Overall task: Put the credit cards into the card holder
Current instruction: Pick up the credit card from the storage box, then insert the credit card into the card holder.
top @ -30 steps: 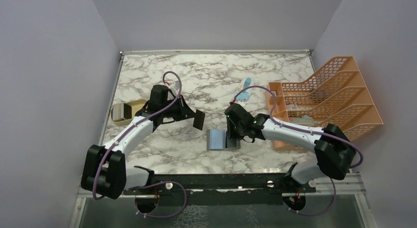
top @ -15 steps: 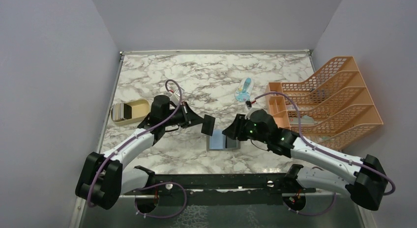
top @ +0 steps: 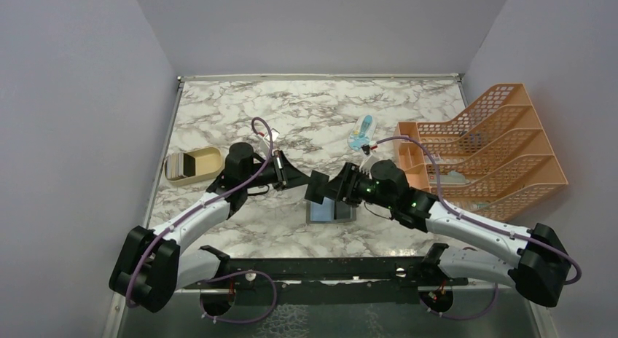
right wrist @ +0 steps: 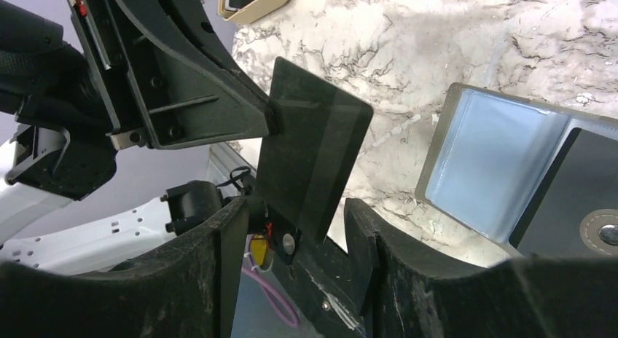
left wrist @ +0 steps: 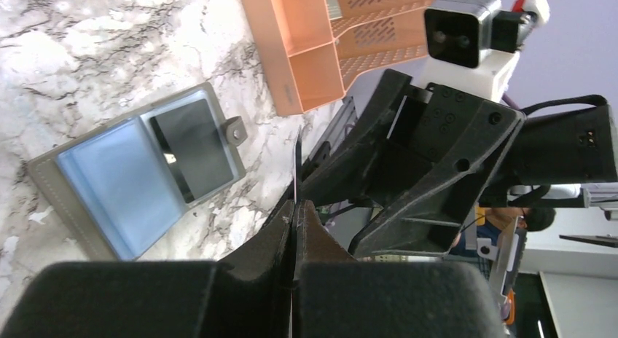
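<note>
Both arms stretch inward from the bottom corners and meet mid-frame in the top view. The left claw (top: 306,182) is pinching a dark credit card (top: 319,186), holding it in the air above the marble surface (top: 240,119). The right claw (right wrist: 295,225) is spread wide, one finger either side of that card. Directly beneath, lower centre, the card holder (top: 329,211) lies open flat.

grey card holder (left wrist: 120,189) open flat, blue pockets up, dark card (right wrist: 313,148) upright in air beside it
</note>
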Tool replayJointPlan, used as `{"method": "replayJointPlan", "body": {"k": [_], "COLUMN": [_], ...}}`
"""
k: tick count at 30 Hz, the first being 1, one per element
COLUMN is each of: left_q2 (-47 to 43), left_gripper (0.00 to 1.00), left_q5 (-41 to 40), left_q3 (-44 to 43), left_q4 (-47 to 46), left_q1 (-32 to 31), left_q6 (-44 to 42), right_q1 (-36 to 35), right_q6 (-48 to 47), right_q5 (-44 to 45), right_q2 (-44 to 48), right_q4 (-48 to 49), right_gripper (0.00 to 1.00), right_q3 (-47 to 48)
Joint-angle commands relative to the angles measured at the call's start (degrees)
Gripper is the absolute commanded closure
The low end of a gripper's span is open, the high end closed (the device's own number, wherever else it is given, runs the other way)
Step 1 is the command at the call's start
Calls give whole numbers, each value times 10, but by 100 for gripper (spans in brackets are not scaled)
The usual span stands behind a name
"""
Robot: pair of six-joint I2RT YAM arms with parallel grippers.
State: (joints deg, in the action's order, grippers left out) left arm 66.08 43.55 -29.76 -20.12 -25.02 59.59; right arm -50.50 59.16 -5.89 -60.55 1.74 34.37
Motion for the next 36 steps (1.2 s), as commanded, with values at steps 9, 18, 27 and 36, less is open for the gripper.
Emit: {"method": "replayJointPlan", "body": {"k": [9, 18, 27, 36], "left_q2": [-21, -24, 1, 51], "left_gripper": [100, 64, 56, 59], "left_q5": [16, -17, -81, -148], "left_q3": [15, 42, 65, 39], "left_q4": [-62, -62, -10, 88], "left_q1": [-11, -11, -12, -27], "left_q6": [42, 53, -2, -83], "right_q1": [3, 2, 3, 39], "right_q6": [39, -5, -97, -153], "right_q5": [-8, 15, 80, 40], "right_q2": [1, 15, 30, -35], "right_q4": [46, -8, -107, -148], "right_gripper": [75, 99, 99, 99], "right_q3": [9, 16, 32, 48]}}
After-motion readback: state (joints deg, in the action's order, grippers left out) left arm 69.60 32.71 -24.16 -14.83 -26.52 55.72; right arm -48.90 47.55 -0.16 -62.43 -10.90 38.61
